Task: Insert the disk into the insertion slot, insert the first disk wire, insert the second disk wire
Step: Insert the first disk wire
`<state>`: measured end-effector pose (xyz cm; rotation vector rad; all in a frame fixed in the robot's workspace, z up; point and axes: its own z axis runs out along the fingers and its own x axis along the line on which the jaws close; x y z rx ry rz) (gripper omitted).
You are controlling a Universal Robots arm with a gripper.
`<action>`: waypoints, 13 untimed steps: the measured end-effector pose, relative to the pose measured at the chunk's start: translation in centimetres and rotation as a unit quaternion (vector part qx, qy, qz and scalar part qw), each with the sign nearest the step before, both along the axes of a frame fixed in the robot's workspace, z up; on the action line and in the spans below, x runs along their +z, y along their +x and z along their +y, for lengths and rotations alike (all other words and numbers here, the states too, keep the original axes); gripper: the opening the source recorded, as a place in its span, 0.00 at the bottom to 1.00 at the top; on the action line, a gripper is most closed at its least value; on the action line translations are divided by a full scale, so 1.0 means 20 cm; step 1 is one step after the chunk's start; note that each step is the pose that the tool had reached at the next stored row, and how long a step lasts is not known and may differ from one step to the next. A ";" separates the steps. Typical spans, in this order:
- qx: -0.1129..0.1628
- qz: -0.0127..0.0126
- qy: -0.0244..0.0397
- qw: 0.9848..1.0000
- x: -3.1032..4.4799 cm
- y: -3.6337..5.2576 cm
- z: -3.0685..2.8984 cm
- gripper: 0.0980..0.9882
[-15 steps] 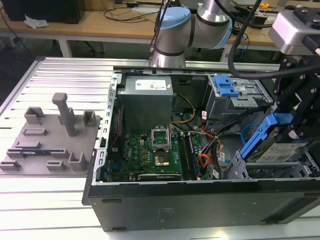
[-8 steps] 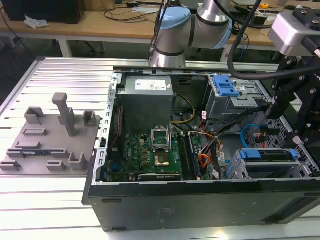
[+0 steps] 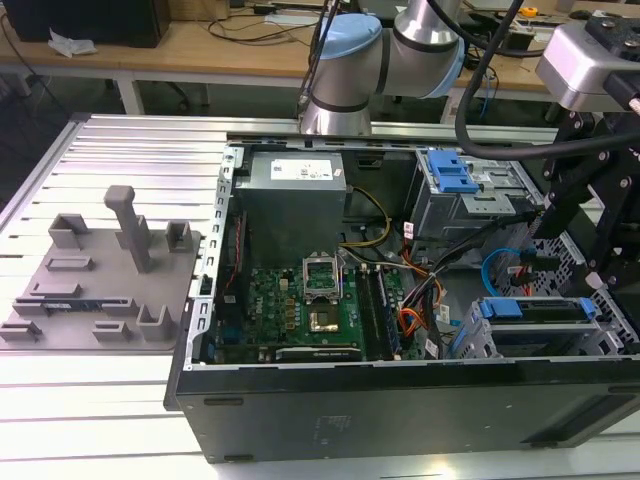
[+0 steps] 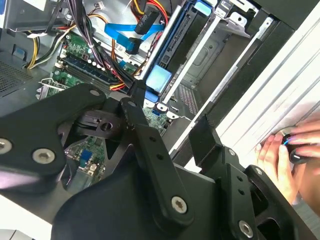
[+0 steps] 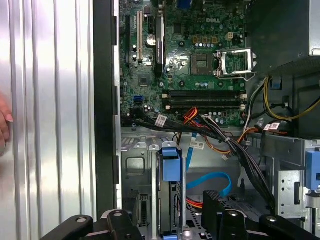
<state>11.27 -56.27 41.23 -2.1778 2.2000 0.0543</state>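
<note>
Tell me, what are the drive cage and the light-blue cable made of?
The cage looks like dull grey sheet metal, judging by its punched holes and folded edges. The light-blue cable seems sheathed in glossy plastic: it bends in a loop and shines.

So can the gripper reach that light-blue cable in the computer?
Probably yes. The gripper hangs open over the uncovered case, close to the light-blue cable; only the black wire bundle beside it might crowd it.
</note>
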 end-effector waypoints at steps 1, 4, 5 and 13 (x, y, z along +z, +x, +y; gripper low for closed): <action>0.000 0.000 0.000 1.000 0.000 0.000 0.000 0.59; 0.000 0.000 0.000 1.000 0.000 0.000 0.000 0.59; 0.000 0.000 0.000 1.000 0.000 0.000 0.000 0.59; 0.000 0.000 -0.070 0.998 0.000 0.000 0.151 0.59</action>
